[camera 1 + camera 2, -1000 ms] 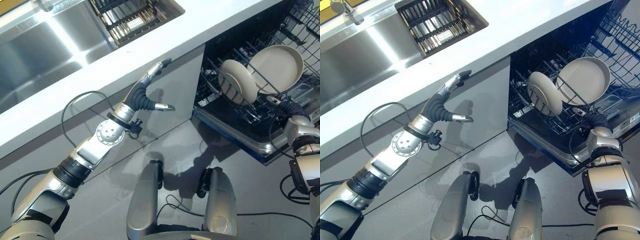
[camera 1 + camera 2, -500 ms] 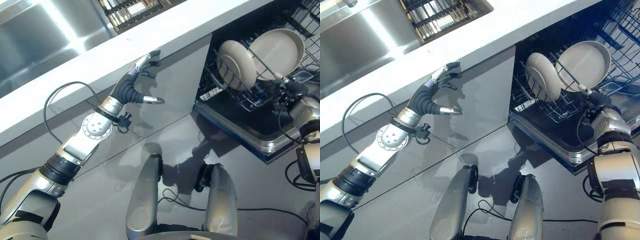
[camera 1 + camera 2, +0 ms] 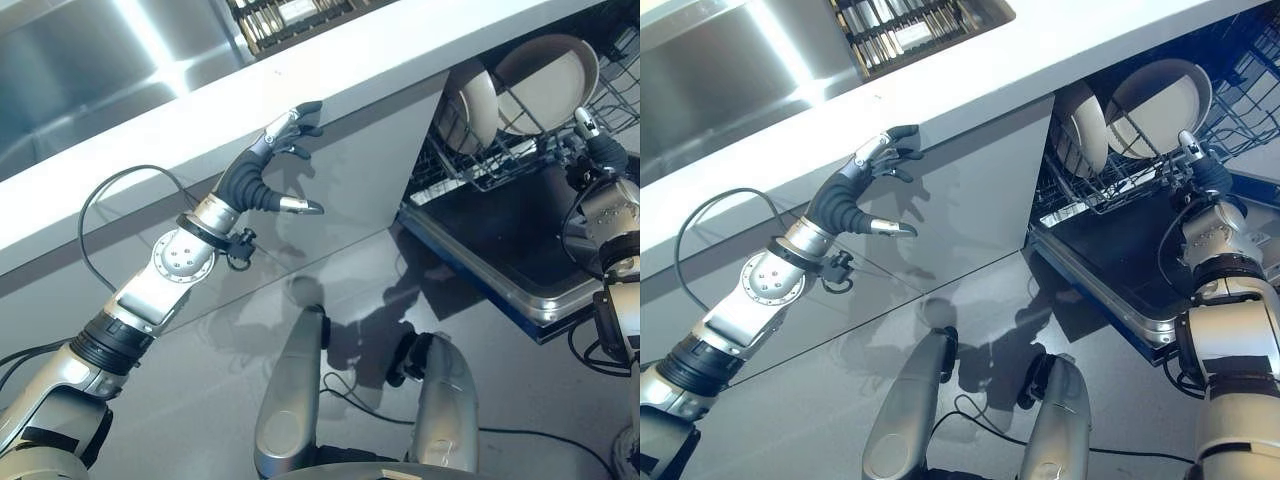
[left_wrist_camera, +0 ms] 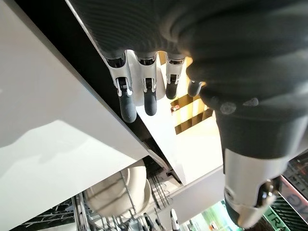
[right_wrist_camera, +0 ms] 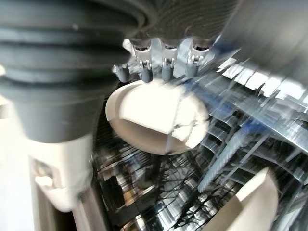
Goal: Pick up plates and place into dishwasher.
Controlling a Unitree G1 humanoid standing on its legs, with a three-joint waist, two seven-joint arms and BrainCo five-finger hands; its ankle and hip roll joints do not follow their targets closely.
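Two plates [image 3: 545, 70] stand racked in the dishwasher [image 3: 1110, 250], just past the right hand [image 3: 1200, 172].
Right hand empty, fingers relaxed at rack [image 3: 480, 165] edge. Left hand [image 3: 270, 165] loosely spread, empty, above counter height in front of countertop [image 3: 330, 80] lip.

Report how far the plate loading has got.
Done: two cream plates stand upright in the dishwasher's wire rack, the larger plate behind the smaller plate. In hand: nothing. The right hand is at the rack's front edge with its fingers straight, and the left hand is open, raised above the white counter's edge. Left: no further plate is visible to load.
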